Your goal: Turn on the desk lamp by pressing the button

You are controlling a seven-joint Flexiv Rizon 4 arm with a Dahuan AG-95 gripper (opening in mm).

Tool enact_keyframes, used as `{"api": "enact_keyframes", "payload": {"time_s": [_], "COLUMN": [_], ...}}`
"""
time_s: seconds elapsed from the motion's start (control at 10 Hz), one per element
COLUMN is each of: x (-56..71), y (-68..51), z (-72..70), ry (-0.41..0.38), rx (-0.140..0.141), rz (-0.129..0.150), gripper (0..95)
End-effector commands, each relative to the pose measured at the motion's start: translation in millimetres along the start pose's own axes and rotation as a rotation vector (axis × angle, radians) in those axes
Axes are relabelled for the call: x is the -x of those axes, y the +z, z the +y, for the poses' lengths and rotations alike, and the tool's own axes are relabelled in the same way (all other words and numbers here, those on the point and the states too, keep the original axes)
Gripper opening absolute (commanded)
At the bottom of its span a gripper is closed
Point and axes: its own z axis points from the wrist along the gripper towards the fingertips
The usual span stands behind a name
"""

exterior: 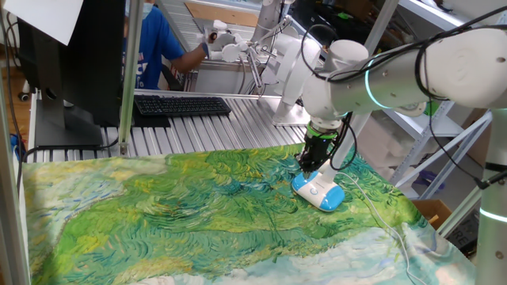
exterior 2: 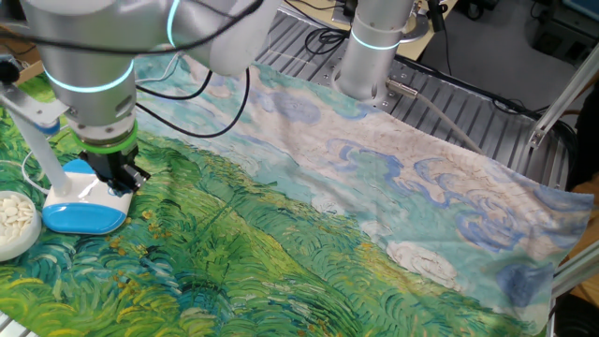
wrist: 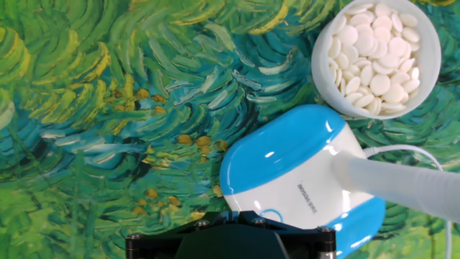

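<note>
In the other fixed view, a white bowl (exterior 2: 14,223) sits at the far left edge of the desk (exterior 2: 374,215), just beside the desk lamp (exterior 2: 82,206), whose blue-rimmed oval base lies flat on the painted green cloth (exterior 2: 281,271). The claw (exterior 2: 119,175) hangs directly over the base's white top face, at or very near it. The button is right by the claw; I can make it out in the hand view. The fingers are together.
</note>
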Motion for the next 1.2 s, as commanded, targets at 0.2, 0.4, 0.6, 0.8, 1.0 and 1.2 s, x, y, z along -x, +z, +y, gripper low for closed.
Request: {"api": "enact_keyframes", "payload": {"time_s": [0.2, 0.4, 0.6, 0.8, 1.0, 1.2], "x": [-1.0, -1.0, -1.0, -1.0, -1.0, -1.0], "y": [-1.1, -1.1, -1.1, -1.1, -1.1, -1.1], "z": [0.6, 0.6, 0.6, 0.6, 0.6, 0.6], "ry": [0.014, 0.014, 0.024, 0.057, 0.067, 0.068], "rx": [0.001, 0.020, 0.033, 0.025, -0.007, -0.025], "rz": [0.000, -0.014, -0.043, -0.036, -0.001, 0.041], "gripper": [0.0, 0.0, 0.0, 0.0, 0.0, 0.0]}}
